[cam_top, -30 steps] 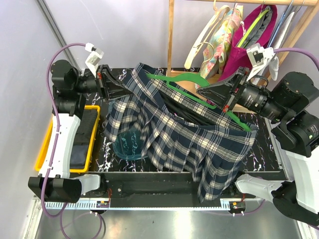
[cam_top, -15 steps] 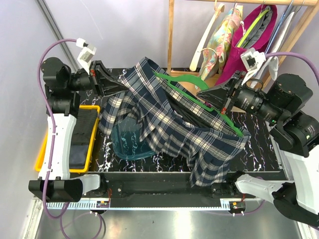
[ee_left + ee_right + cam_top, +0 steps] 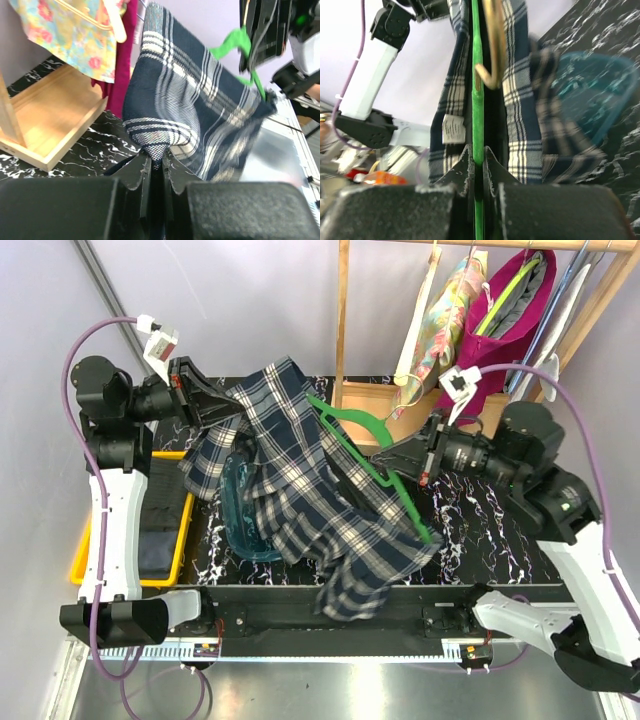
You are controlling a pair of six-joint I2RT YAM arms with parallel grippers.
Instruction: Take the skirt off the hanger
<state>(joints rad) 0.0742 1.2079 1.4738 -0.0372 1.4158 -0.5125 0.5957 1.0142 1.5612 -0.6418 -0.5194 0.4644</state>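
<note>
Top external view: both arms are raised over the counter (image 3: 500,530) with the skirt (image 3: 300,470) stretched between them.
Skirt: held up over the left half of the counter. Its top is bunched near the far-left corner, and its lower part droops over the near edge around the middle.
Skirt on hanger: not off. Plaid fabric lies on both sides of the green bar in the right wrist view (image 3: 520,100).
Hanger (image 3: 395,495): tilted, with the hook end toward the far edge and the long arm slanting down toward the near edge. Its lower tip is at the skirt's corner.
Left claw (image 3: 235,410): clenched on a fold of skirt at the far-left. In the left wrist view the fingers (image 3: 155,165) are pinched together with cloth (image 3: 190,100) bulging out above them.
Right claw (image 3: 385,458): clamped on the hanger bar near the middle of the counter. In the right wrist view the bar (image 3: 477,100) runs straight between the fingers (image 3: 476,160).
Hanger in left wrist view: a green piece (image 3: 235,42) shows past the skirt's edge.
Teal tub (image 3: 240,525): on the counter toward the near-left, partly under the skirt.
Yellow tray (image 3: 82,540): off the left edge.
Wooden rack (image 3: 343,320): on the counter at the far-right, holding a floral garment (image 3: 450,310) and a magenta garment (image 3: 515,310).
</note>
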